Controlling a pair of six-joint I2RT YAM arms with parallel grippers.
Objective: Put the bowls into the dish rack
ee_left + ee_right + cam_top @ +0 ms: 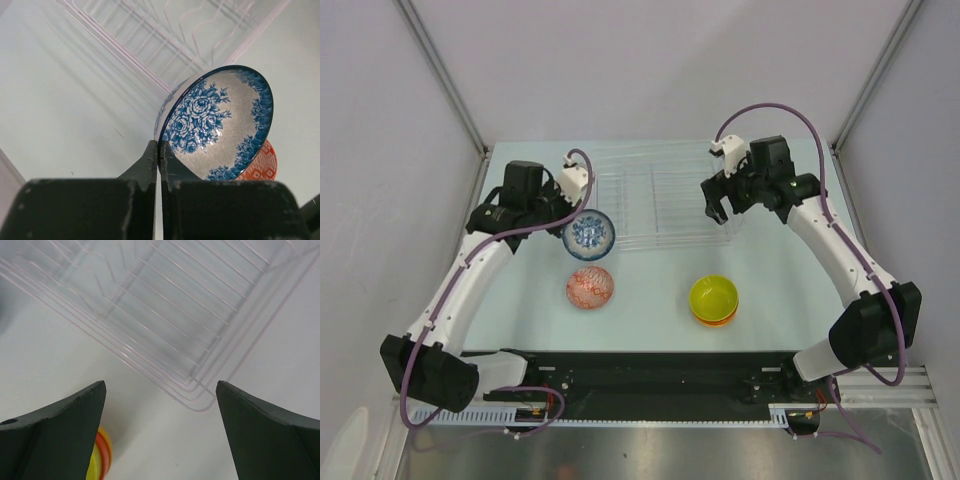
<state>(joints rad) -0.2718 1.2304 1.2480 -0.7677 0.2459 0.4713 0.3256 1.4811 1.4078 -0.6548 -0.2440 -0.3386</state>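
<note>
My left gripper (576, 208) (159, 150) is shut on the rim of a white bowl with a blue flower pattern (589, 232) (220, 125). It holds the bowl tilted, just left of the near-left corner of the clear dish rack (665, 195) (165, 40). A white bowl with a red pattern (590, 288) (261, 166) sits on the table below it. A yellow-green bowl (714, 295) (97, 467) is nested on an orange one (716, 318). My right gripper (718, 212) (161, 385) hangs open and empty over the dish rack's (165, 310) near-right corner.
The white table (650, 290) is enclosed by pale walls on the left, back and right. A black rail (650, 375) with both arm bases runs along the near edge. Purple cables loop above each wrist.
</note>
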